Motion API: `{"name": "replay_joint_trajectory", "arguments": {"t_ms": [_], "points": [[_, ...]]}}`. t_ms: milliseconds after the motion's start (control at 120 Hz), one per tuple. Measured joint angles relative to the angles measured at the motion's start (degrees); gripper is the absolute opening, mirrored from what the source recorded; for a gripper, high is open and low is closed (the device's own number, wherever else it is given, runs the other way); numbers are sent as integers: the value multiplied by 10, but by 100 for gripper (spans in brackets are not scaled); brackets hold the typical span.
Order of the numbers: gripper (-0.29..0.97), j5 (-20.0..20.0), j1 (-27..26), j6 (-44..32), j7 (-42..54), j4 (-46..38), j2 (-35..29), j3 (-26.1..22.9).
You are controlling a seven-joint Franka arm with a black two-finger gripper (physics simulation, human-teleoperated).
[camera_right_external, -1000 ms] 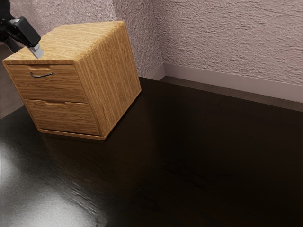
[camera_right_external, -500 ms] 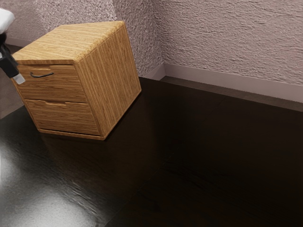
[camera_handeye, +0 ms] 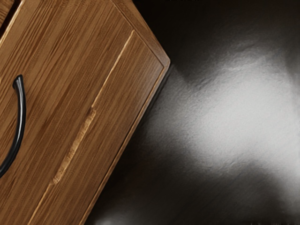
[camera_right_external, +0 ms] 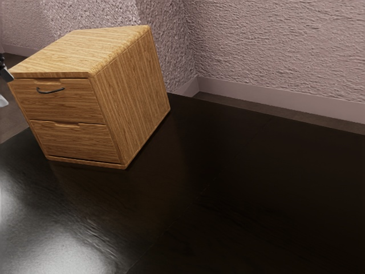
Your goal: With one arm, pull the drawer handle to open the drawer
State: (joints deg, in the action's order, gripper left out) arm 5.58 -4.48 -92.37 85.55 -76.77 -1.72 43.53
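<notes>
The cabinet [camera_right_external: 94, 94] stands on the dark glossy surface [camera_right_external: 239, 194] close to the wall [camera_right_external: 274, 45]. Its drawer face is turned toward the exterior view's left, the side your arm comes in from, so a straight pull back along the arm should suit it. The top drawer [camera_right_external: 57, 100] sits shut, flush with the cabinet front, and the lower drawer [camera_right_external: 77, 140] is shut too. The handle [camera_right_external: 50, 89] is a thin dark bow high on the top drawer, standing off the wood so that something can hook behind it.

In the wrist view the camera faces that drawer front at a slant, with the handle [camera_handeye: 16, 126] off at the picture's edge. I read this as your hand pointing at the face but not yet lined up on the bow.

Only a sliver of the pincer [camera_right_external: 4, 74] shows at the exterior view's left edge, level with the top drawer, apart from the handle. You cannot tell from this whether it is apart or together.

A second ago the pincer hung over the cabinet's top front edge. Half a second ago it had dropped beside the drawer front, and now it sits further out to the exterior view's left. The cabinet and both drawers have not moved.
</notes>
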Motion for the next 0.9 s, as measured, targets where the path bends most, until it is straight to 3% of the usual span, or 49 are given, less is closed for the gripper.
{"name": "replay_joint_trajectory", "arguments": {"t_ms": [333, 533, 675, 900], "points": [[68, 2, -13, -69, 88, -5, 40, 13], [68, 11, 8, -97, 118, -15, 44, 15], [58, 28, 47, -109, 132, -20, 78, 13], [48, 50, 29, -139, 143, -14, 105, -16]]}}
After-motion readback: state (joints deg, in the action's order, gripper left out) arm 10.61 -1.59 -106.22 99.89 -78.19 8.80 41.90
